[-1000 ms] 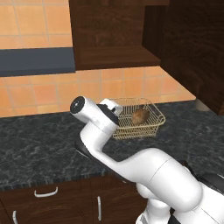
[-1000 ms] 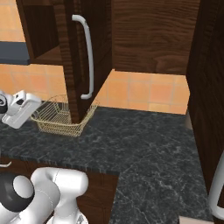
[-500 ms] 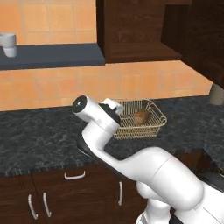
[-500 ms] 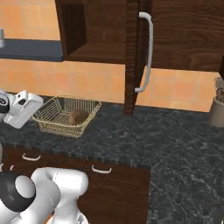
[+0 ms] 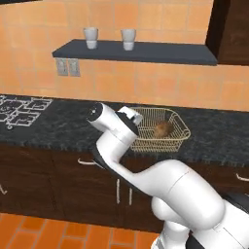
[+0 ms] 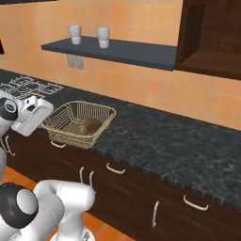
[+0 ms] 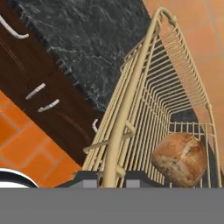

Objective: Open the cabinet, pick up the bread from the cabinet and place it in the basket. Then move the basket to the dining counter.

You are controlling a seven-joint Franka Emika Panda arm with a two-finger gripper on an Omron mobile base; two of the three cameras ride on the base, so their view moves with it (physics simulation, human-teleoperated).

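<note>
Bread point(image 7: 180, 158): small brown chunk lying on the mesh floor of the basket, toward the corner at 4 o'clock in the hand view; the step of placing it in the basket reads as done.
Basket point(image 5: 171, 139): golden wire mesh, seen over the black marbled counter point(image 6: 160, 141) near its front edge; whether its base rests on the stone or is lifted just clear cannot be told. In the right base view it sits at about 9 o'clock of the frame.
Gripper point(image 7: 111, 175): clenched on the basket, the near rim running straight up between the two dark fingertips at 6 o'clock of the hand view. In the right base view the white hand meets the basket's side at 9 o'clock.
Cabinet point(image 6: 212, 40): dark wood, interior exposed at 1 o'clock in the right base view, nothing visible on its shelf; opening judged complete.
Dining counter: none of the surfaces on camera is the beige one, so delivery is judged not yet done.
Remaining work: carry the basket, bread inside, to the dining counter and set it down; this appears to be the last stage.
Surroundings: dark wall shelf point(image 5: 136, 51) with two pale cups point(image 5: 91, 37) at 12 o'clock above the basket; lower cabinets point(image 6: 141, 193) with short handles beneath the counter; orange tiled floor point(image 7: 26, 144).
Risk: the one-sided rim grip may let the basket tilt and the bread roll.
</note>
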